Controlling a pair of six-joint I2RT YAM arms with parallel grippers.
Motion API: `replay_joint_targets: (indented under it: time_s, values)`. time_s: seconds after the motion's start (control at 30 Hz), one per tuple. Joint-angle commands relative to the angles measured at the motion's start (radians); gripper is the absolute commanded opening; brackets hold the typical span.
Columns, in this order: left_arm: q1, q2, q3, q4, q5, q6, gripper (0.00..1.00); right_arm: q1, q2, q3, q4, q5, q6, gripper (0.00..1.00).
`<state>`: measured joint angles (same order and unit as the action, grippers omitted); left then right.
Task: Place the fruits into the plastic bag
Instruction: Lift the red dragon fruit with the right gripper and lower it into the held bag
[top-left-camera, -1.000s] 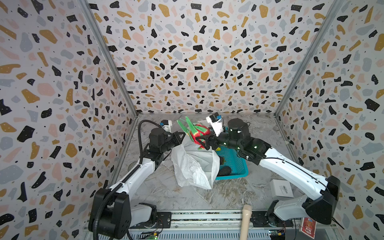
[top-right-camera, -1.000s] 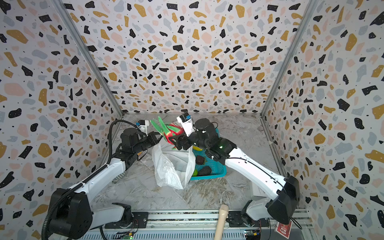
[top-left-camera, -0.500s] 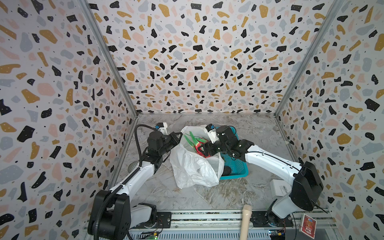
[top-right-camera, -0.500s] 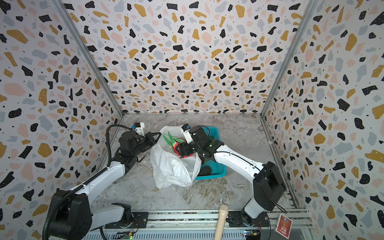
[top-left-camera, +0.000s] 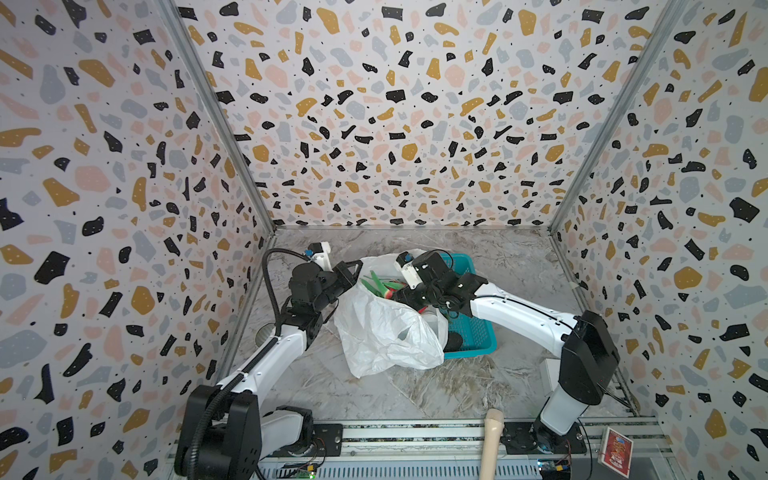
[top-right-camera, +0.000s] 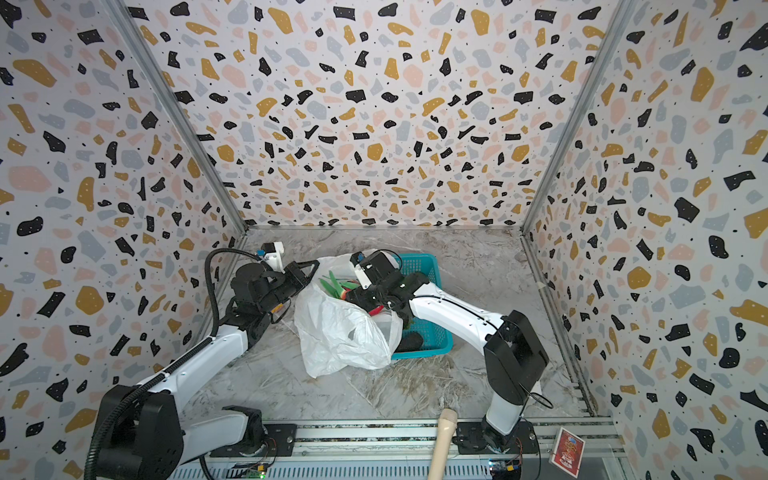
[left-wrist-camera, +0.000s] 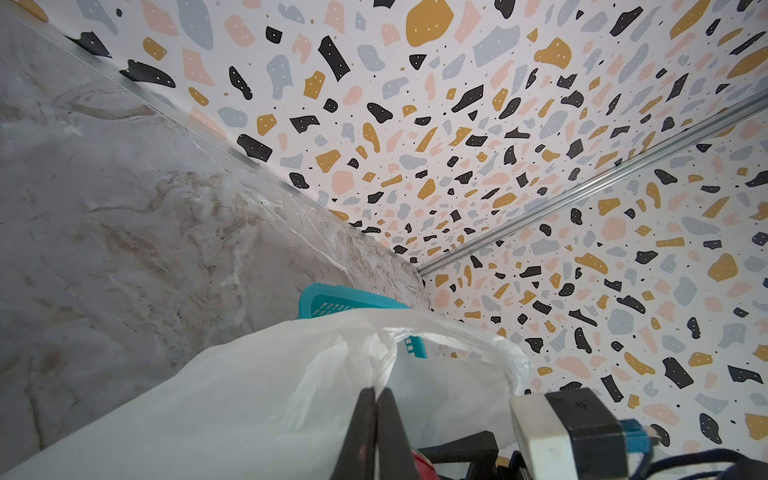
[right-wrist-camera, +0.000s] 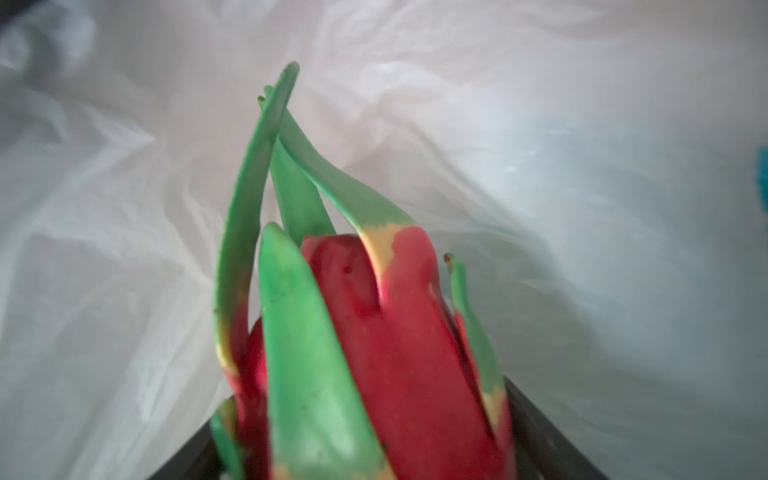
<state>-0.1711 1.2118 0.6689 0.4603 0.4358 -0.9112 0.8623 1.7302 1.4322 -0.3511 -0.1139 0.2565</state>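
Fruit: red fruit with green leaf-tips (top-left-camera: 379, 284), frame centre, in the bag mouth; long axis points upper left, tips leading.
Bag: crinkly white plastic bag (top-left-camera: 382, 332), hiding fruit's base.
Right gripper (top-left-camera: 401, 294): clamped around fruit.
Left gripper (left-wrist-camera: 377, 401): pressed together, pinching bag rim.

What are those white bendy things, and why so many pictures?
Those are two robot arms. Two pictures look down on the whole table; two come from small cameras on the arms' wrists. The left end effector is shut, pinching the edge of a white plastic bag. The right end effector holds a red toy fruit with green leaves in the bag's mouth. Beside the bag sits a teal basket with a dark fruit inside.
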Motion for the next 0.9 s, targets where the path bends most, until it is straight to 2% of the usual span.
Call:
replay_joint_targets:
  time_s: [0.0, 0.23, 0.37, 0.43, 0.57, 0.7, 0.8, 0.87]
  values:
    - [0.001, -0.015, -0.034, 0.1, 0.002, -0.004, 0.0, 0.032, 0.006, 0.122, -0.004, 0.006, -0.05, 0.27]
    - [-0.002, -0.019, -0.085, 0.18, -0.012, -0.017, 0.0, 0.083, 0.131, 0.255, -0.076, 0.015, -0.094, 0.3]
    - [-0.001, -0.019, -0.103, 0.215, -0.016, -0.026, 0.0, 0.099, 0.18, 0.269, -0.094, 0.009, -0.094, 0.34]
    - [-0.002, -0.019, -0.105, 0.215, -0.018, -0.026, 0.0, 0.099, 0.191, 0.257, -0.088, 0.005, -0.089, 0.42]
    - [-0.002, -0.023, -0.111, 0.213, -0.021, -0.022, 0.0, 0.1, 0.191, 0.226, -0.067, 0.004, -0.074, 0.66]
    - [-0.002, -0.027, -0.114, 0.191, -0.024, -0.001, 0.0, 0.099, 0.17, 0.203, -0.051, 0.045, -0.067, 0.85]
    - [-0.001, -0.032, -0.118, 0.177, -0.026, 0.016, 0.0, 0.099, 0.14, 0.181, -0.026, 0.065, -0.072, 0.97]
    - [-0.001, -0.033, -0.119, 0.175, -0.023, 0.02, 0.0, 0.099, 0.113, 0.167, -0.006, 0.063, -0.082, 1.0]
